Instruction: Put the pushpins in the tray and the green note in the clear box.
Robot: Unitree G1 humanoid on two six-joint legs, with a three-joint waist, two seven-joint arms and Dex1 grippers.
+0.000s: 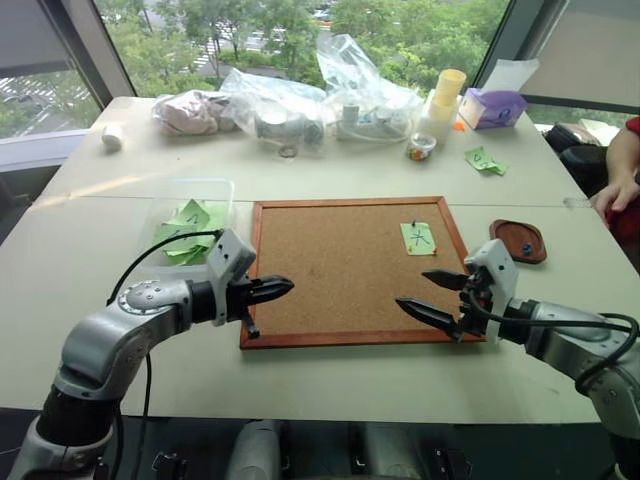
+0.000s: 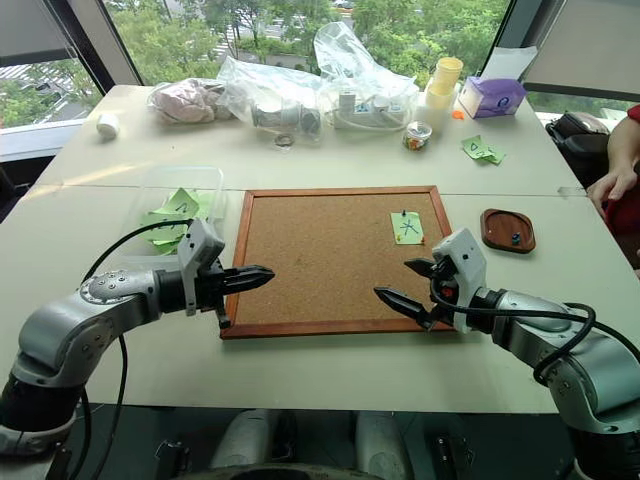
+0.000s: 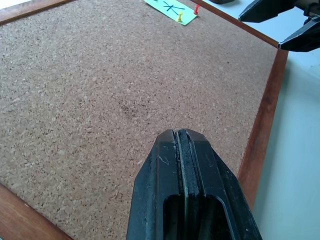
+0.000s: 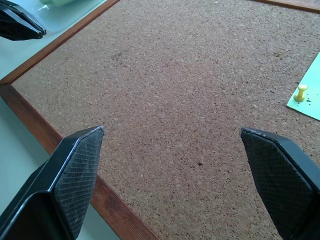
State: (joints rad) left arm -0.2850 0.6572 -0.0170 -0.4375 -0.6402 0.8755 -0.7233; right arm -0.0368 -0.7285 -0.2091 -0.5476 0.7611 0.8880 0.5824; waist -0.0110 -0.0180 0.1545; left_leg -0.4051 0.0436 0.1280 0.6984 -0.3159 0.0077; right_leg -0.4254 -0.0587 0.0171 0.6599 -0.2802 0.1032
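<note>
The green note [image 1: 418,238] with a dark X mark lies on the corkboard [image 1: 340,270], near its far right corner. A yellow pushpin [image 3: 179,18] and a red pushpin [image 3: 196,8] stand at the note's edge. The dark reddish tray [image 1: 518,240] sits just right of the board with a small item inside. Left of the board, the clear box [image 1: 190,215] holds several green notes. My left gripper [image 1: 285,287] is shut and empty, hovering over the board's near left edge. Over the near right corner, my right gripper [image 1: 413,289] is open and empty.
Clear plastic bags [image 1: 300,95], stacked cups [image 1: 445,95] and a purple box [image 1: 492,108] crowd the far side of the table. A green paper scrap [image 1: 485,160] lies at the back right. A person's hand [image 1: 615,190] rests at the right edge.
</note>
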